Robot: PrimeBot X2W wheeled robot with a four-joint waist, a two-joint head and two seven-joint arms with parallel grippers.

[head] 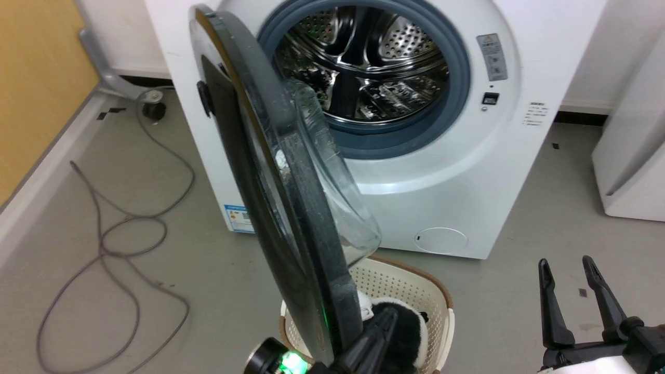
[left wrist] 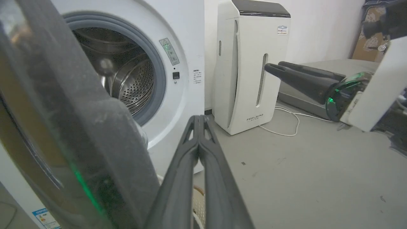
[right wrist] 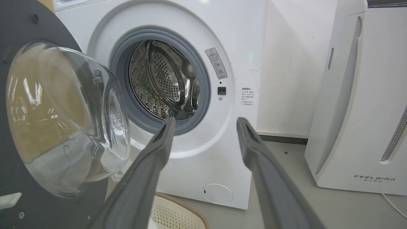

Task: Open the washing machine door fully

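**Figure. Door part-open, push phase.** The door (head: 291, 208) stands swung out from the left side of the washing machine (head: 441, 192). It is roughly square to the front, with its glass bowl facing the drum, so it is judged not fully open. The left end effector (head: 387, 317) has its fingers pressed together with nothing between them. It lies at the door's free rim, out in front of the washing machine; contact cannot be confirmed. The right end effector (head: 567, 266) is spread wide and empty, in front of the washing machine toward its right and well apart from the door.

Likely hazards:
- The narrow closed fingers could slide off the curved glossy rim, letting the door swing back.
- A low sweep could knock the basket (head: 441, 296) that sits just in front of the washing machine under the door.
- A hard push could strain the hinge.
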